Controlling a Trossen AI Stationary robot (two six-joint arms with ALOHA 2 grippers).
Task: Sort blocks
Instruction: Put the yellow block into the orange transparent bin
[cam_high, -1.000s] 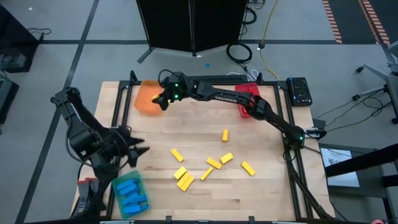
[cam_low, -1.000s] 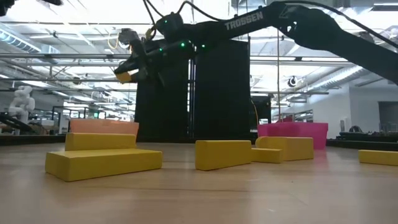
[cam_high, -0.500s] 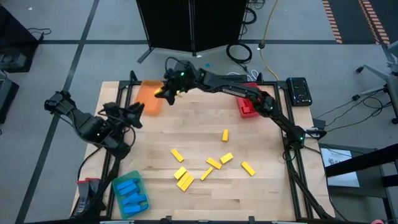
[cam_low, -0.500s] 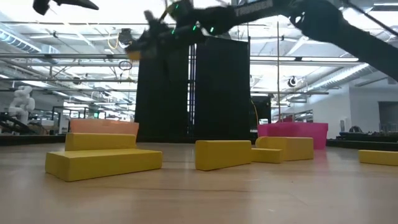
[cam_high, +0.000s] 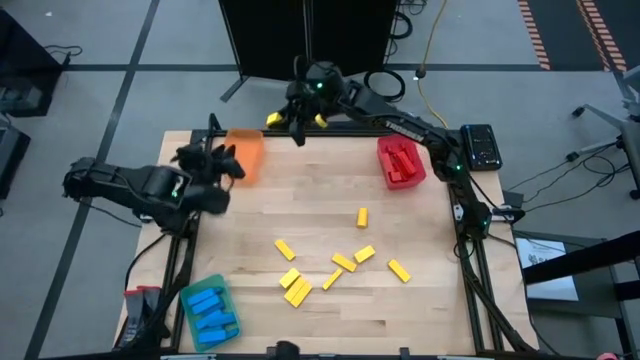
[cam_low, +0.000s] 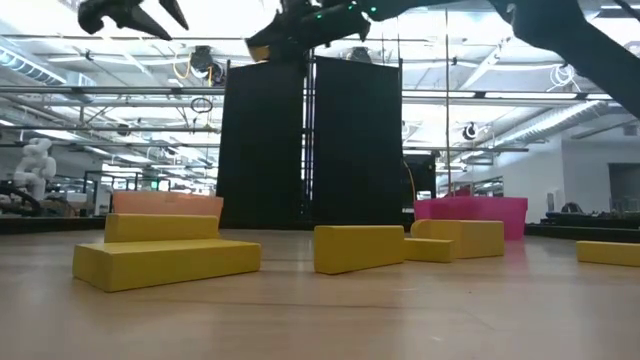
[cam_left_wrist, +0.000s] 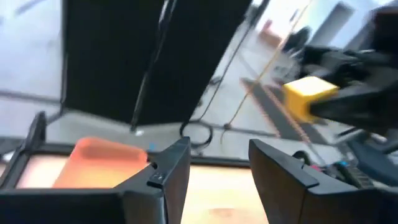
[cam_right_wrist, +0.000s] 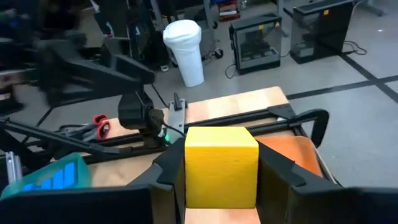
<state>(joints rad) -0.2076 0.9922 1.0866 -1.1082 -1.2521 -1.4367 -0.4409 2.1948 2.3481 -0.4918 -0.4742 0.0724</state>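
From above I see the pale wood bench (cam_high: 320, 300) with loose yellow blocks (cam_high: 340, 262) scattered across its lower middle. A green tray (cam_high: 209, 311) of blue blocks sits at the lower left, an orange tray (cam_high: 247, 155) at the upper left edge, and a red tray (cam_high: 400, 162) with red blocks at the upper right. The right tool (cam_high: 297, 122) is at the top centre of the high view, just past the bench's far edge, pinching a yellow block (cam_right_wrist: 221, 165) between its fingers; my right wrist camera shows it squarely clamped. The left tool (cam_high: 222, 160) is at the bench's left edge beside the orange tray, fingers (cam_left_wrist: 168, 177) spread with nothing between them. Around the bench is grey floor with cables and a black partition (cam_high: 305, 40) behind it. At bench level I see a bright hall with ceiling trusses.
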